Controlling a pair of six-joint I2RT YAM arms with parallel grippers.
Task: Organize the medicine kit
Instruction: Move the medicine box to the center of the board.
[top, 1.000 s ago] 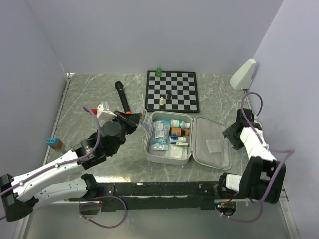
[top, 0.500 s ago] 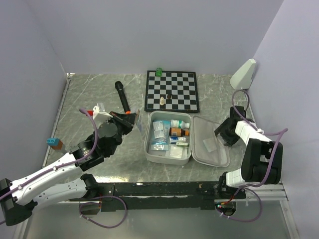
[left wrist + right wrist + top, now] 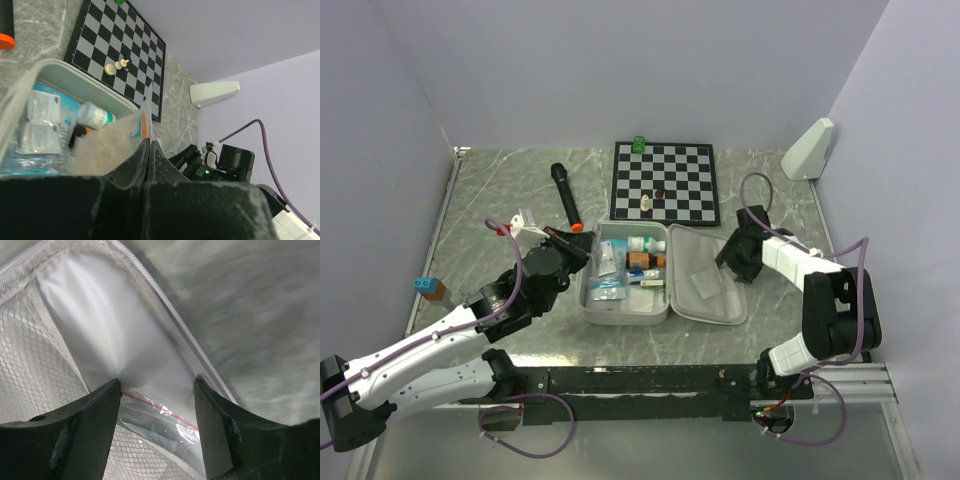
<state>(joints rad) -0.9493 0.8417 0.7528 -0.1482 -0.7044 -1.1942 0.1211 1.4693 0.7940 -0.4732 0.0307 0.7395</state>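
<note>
The medicine kit [image 3: 625, 321] lies open mid-table; its tray holds bottles and packets, and its lid [image 3: 710, 292] lies flat to the right. My left gripper [image 3: 582, 243] hovers at the tray's left rim, shut on a thin clear packet [image 3: 134, 131] with orange and teal print. In the left wrist view the kit's rim [image 3: 75, 80] curves below it. My right gripper [image 3: 728, 256] is at the lid's far right edge. Its jaws are open and straddle the lid's white lining [image 3: 115, 325], above a red-striped zip bag [image 3: 160, 415] in the mesh pocket [image 3: 30, 355].
A chessboard [image 3: 665, 182] with a few pieces lies behind the kit, a green piece [image 3: 639, 143] at its far edge. A black microphone [image 3: 565, 195] lies left of it. A white wedge [image 3: 808, 148] stands at the back right, a blue-and-brown block [image 3: 428, 287] at the left.
The whole kit has slid left across the table. My right gripper has come in leftward from beside the lid onto its edge. My left gripper has drawn back a little with the packet.
</note>
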